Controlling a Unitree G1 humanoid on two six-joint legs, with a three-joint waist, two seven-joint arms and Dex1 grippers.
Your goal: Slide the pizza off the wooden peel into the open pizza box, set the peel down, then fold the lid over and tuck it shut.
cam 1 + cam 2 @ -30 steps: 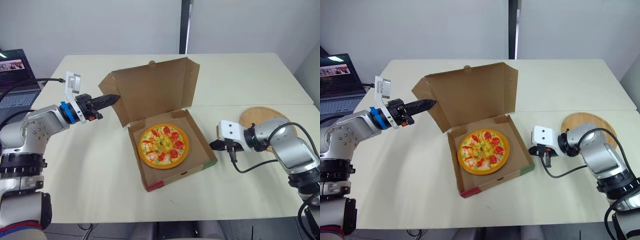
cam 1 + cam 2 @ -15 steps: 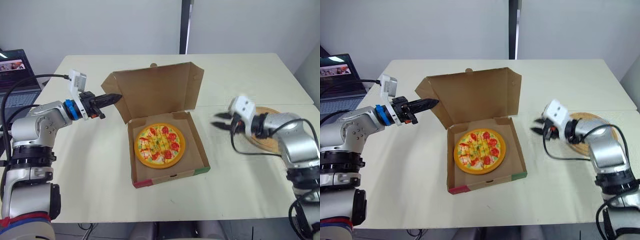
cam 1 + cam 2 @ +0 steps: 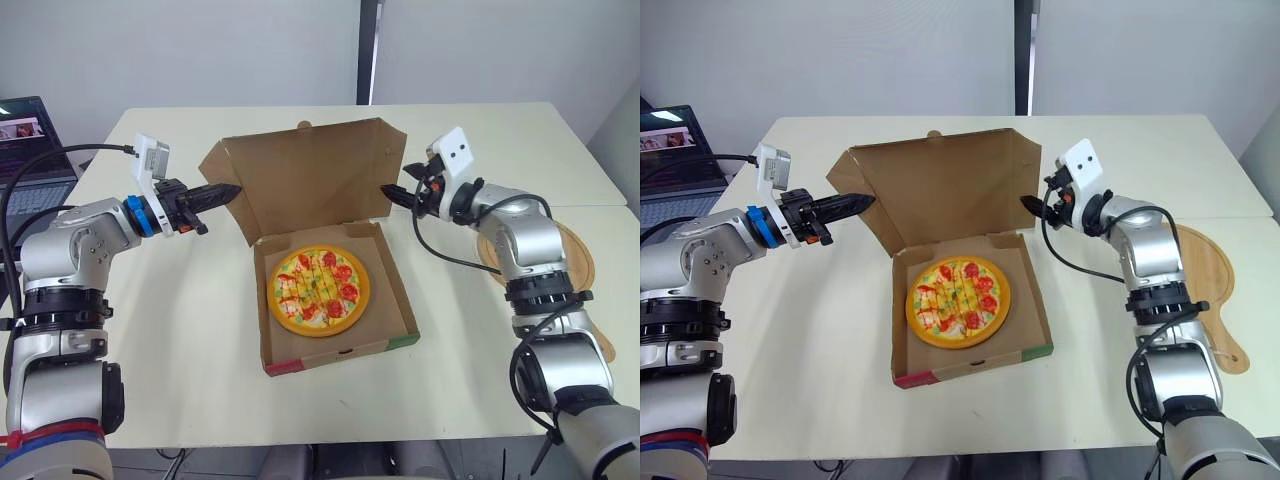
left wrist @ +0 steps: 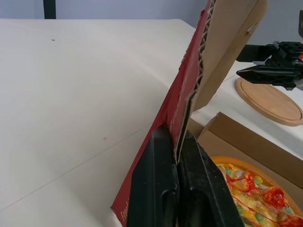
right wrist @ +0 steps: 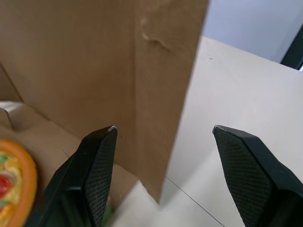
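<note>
A pale cream bench takes up most of the scene. Its top is matte and evenly lit from above, with only soft shadows. A thin seam runs across the top on the right side. Behind the bench stands a plain light grey wall. The wall is broken by a dark upright strip, perhaps a gap between two panels. Off the bench's left edge an open laptop sits with its screen lit.

Left gripper pinched, right gripper spread
</note>
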